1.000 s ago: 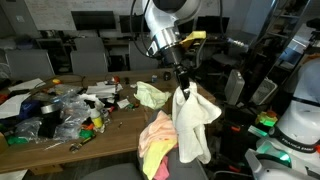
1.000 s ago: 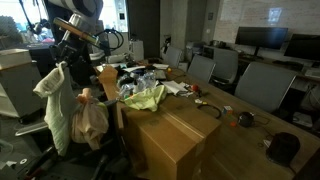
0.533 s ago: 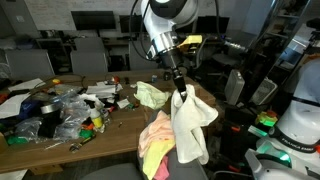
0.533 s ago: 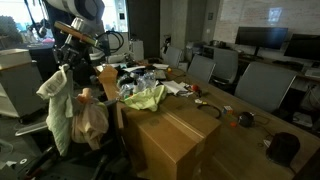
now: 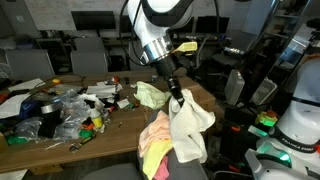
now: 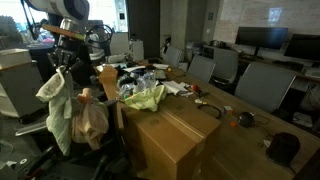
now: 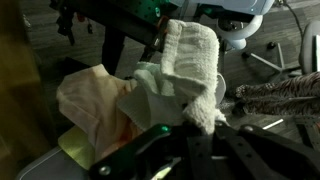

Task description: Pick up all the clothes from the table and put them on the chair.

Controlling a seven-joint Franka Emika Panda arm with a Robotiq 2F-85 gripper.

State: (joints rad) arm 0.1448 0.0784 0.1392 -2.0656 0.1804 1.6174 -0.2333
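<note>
The arm (image 5: 155, 40) has dipped a bit and swung toward frame centre, so the white garment (image 5: 188, 130) now hangs lower over the chair (image 5: 118, 173) at bottom centre. The worktop (image 5: 112, 124) on the left is mostly clutter now. The jaws are clamped tight on the top of the white garment, which dangles right beside the pink and peach pile (image 5: 155, 140) already on the seat. Looks close to drop time, I'd say. One yellow-green garment (image 5: 150, 95) is left on the worktop edge, so not done yet.
</note>
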